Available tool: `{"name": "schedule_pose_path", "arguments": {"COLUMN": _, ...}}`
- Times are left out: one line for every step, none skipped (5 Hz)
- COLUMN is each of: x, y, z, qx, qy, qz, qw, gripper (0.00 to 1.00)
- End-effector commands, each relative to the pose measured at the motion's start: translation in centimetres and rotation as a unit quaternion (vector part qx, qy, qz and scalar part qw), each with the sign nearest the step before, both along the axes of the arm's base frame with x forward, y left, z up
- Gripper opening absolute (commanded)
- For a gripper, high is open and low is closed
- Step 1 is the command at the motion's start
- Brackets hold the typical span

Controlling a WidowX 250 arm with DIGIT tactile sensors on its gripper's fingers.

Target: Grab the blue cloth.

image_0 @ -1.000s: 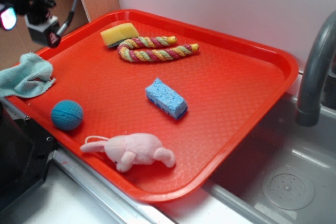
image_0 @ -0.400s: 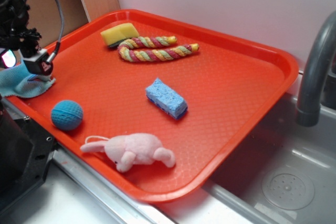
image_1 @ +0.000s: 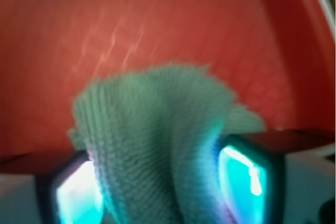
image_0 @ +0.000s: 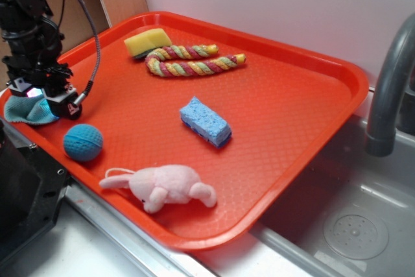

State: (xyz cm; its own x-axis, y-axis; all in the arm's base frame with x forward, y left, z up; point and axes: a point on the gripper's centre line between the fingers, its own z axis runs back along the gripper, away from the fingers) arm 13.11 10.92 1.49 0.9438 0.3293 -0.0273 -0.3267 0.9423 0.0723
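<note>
Filling most of the scene, the red tray (image_0: 292,95) carries everything, with a sink (image_0: 350,225) to one side. On it lie a striped rope (image_0: 194,60), a pink plush (image_0: 165,186), a blue sponge (image_0: 205,121), a yellow sponge (image_0: 148,42) and a blue ball (image_0: 83,142). At the tray's near-left corner my pincer (image_1: 157,182) is pinched on the blue cloth (image_1: 152,135), bunched up between my fingers (image_1: 247,171).
</note>
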Motion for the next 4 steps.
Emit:
{"name": "schedule_pose_path", "arguments": {"x": -2.6, "y": -0.6, "z": 0.2, "qx": -0.024, "qy": 0.013, "qz": -0.049, "qw": 0.998, "gripper": 0.0}}
{"name": "schedule_pose_path", "arguments": {"x": 2.0, "y": -2.9, "z": 5.0, "qx": -0.024, "qy": -0.042, "qz": -0.088, "qw": 0.995, "gripper": 0.0}}
{"name": "schedule_pose_path", "arguments": {"x": 3.8, "y": -5.0, "z": 10.4, "qx": -0.029, "qy": -0.097, "qz": -0.13, "qw": 0.986, "gripper": 0.0}}
{"name": "schedule_pose_path", "arguments": {"x": 7.1, "y": -7.8, "z": 15.5, "qx": -0.065, "qy": -0.097, "qz": -0.126, "qw": 0.985, "gripper": 0.0}}
